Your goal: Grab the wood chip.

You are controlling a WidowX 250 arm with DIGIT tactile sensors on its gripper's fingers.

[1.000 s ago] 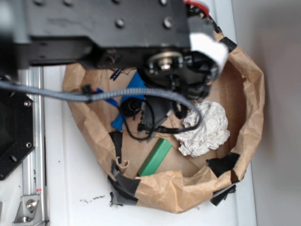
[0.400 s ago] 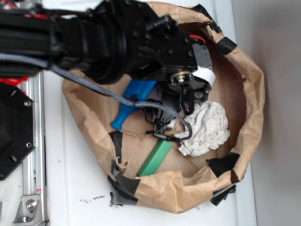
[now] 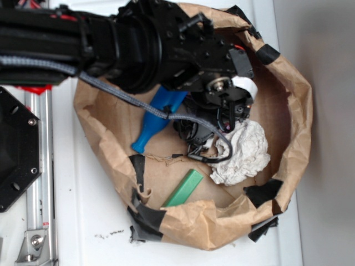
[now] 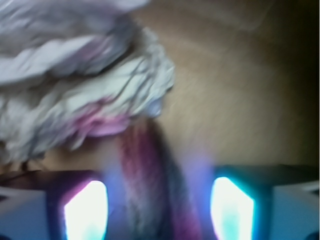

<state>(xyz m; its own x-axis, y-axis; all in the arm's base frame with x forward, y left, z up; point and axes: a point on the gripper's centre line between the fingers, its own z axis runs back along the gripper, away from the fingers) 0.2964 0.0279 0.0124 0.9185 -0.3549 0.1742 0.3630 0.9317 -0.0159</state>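
Note:
In the wrist view the wood chip (image 4: 150, 170), a dark, streaky, elongated piece, lies blurred on the brown paper floor. It runs from the crumpled white paper (image 4: 75, 95) down between my fingers. My gripper (image 4: 157, 200) is open, and its two glowing fingertips (image 4: 85, 210) stand apart on either side of the chip with a gap on each side. In the exterior view my gripper (image 3: 201, 132) points down inside the paper basin, just left of the crumpled paper (image 3: 244, 152). The arm hides the chip there.
A blue bottle (image 3: 155, 119) lies left of the gripper, partly under the arm. A green block (image 3: 184, 188) lies near the front. The brown paper wall (image 3: 294, 111) with black tape patches (image 3: 263, 192) rings the area. A cable (image 3: 213, 158) loops below the wrist.
The arm has shifted a little, and its wide link still covers part of the basin's top. The gripper sits lower, beside the crumpled paper. More of the blue bottle shows.

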